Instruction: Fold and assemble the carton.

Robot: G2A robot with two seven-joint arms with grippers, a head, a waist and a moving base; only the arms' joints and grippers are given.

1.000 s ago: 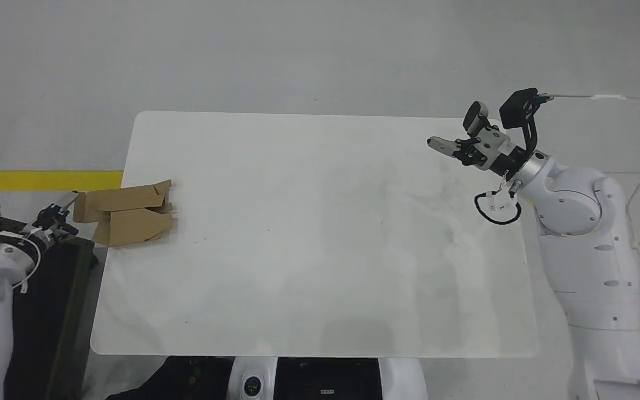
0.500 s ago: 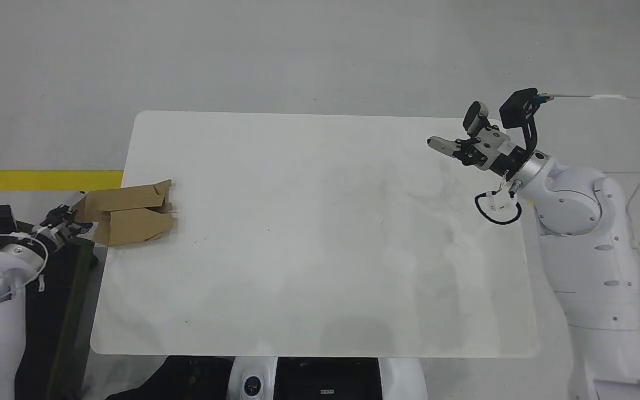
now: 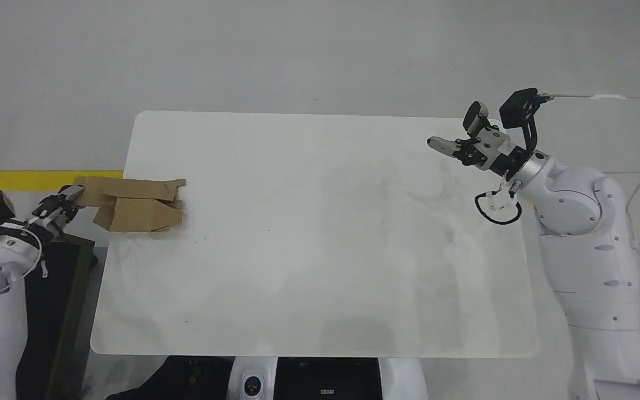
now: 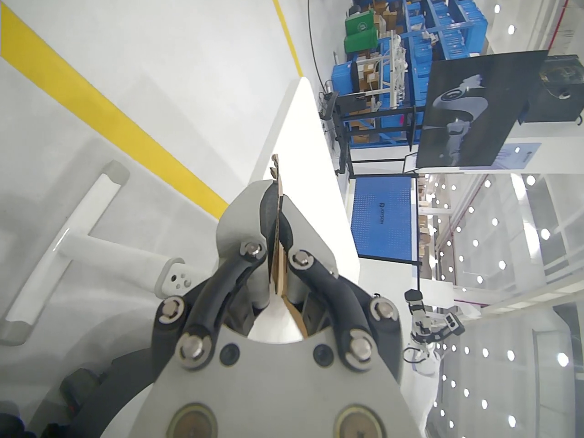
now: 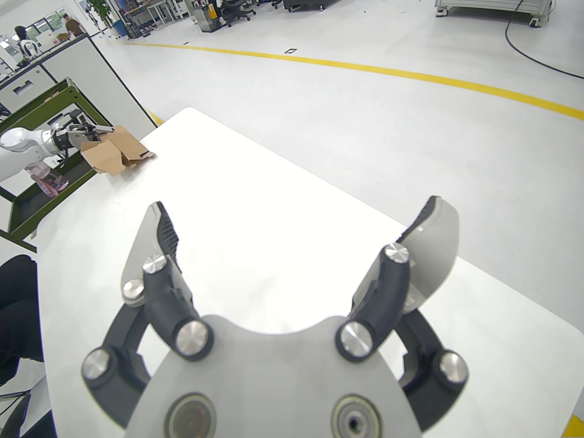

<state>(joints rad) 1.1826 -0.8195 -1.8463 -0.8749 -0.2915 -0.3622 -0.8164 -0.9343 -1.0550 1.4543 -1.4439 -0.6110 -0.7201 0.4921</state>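
While gripped at its outer end, is held up partly folded at mid-left of the top view: brown carton (image 3: 135,205), most of it over the white bench (image 3: 330,250), the outer end hanging past the bench's left edge. Held there by the left tool (image 3: 70,199), closed down narrow on a single cardboard panel. Looks layered from above, with one long strip along the upper side and shorter folded flaps under it toward the lower side. Not yet opened into a box shape.

From the left wrist, cardboard seen edge-on between the two dark pads (image 4: 266,214) and pinched tight. One notched end pokes out beyond the fingertips toward the centre of the frame. More brown shows lower down between the finger links. Behind it, bench as a narrow white band running up the frame.

Right tool (image 3: 440,145) at upper right of the top view, over the bench's upper-right part and well apart from the carton. Spread wide. Seen from the right wrist as a broad open V low in the frame, with white bench beyond it. Carton and left tool appear small at mid-left of that frame, by the bench's far corner.

Yellow floor stripe (image 3: 50,180) at the left edge of the top view, just above the left tool.
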